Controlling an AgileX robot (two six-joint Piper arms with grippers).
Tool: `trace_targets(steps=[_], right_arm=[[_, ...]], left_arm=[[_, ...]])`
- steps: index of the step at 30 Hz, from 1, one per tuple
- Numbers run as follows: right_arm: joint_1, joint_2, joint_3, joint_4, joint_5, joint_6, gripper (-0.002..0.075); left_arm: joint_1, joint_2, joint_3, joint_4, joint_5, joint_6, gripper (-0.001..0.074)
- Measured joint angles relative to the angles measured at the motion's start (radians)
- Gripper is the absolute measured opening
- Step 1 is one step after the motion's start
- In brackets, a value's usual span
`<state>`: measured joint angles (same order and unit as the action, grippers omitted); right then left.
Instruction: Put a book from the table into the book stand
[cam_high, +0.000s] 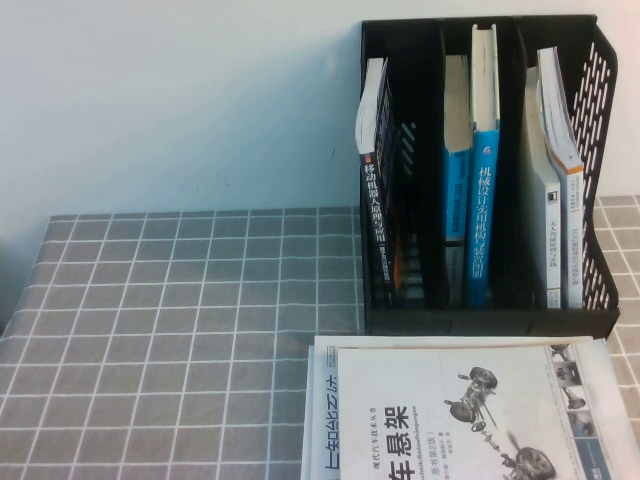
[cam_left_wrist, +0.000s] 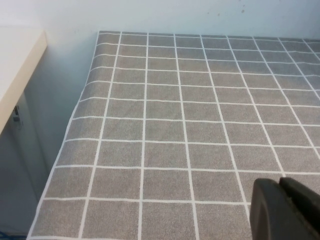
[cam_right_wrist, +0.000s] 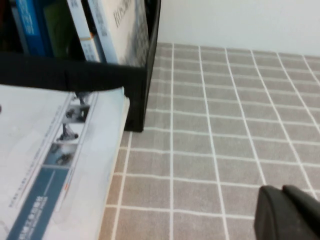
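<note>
Left tool (cam_left_wrist: 282, 210) and right tool (cam_right_wrist: 285, 212), both closed empty over the desk (cam_high: 180, 330); we judge the book (cam_high: 484, 170) still flat in front of the stand (cam_high: 600, 200).

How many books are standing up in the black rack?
5 in the black plastic book stand: dark-spined book left, two blue-spined books middle, two white books right. More may hide behind.

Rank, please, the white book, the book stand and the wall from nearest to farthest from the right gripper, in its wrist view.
1. White book, flat beside the right gripper.
2. Book stand, behind the book.
3. Wall, farthest back.
Left gripper hovers shut over the table, left side.
</note>
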<state>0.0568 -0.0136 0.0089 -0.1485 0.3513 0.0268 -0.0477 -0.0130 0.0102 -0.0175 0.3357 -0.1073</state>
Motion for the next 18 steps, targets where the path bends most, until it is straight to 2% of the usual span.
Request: trace_targets(steps=[18], right_arm=[[-0.012,0.0,0.011,0.014,0.014,0.0,-0.0003]], left_arm=[[0.0,0.0,0.0,-0.002,0.0,0.0,-0.0001]])
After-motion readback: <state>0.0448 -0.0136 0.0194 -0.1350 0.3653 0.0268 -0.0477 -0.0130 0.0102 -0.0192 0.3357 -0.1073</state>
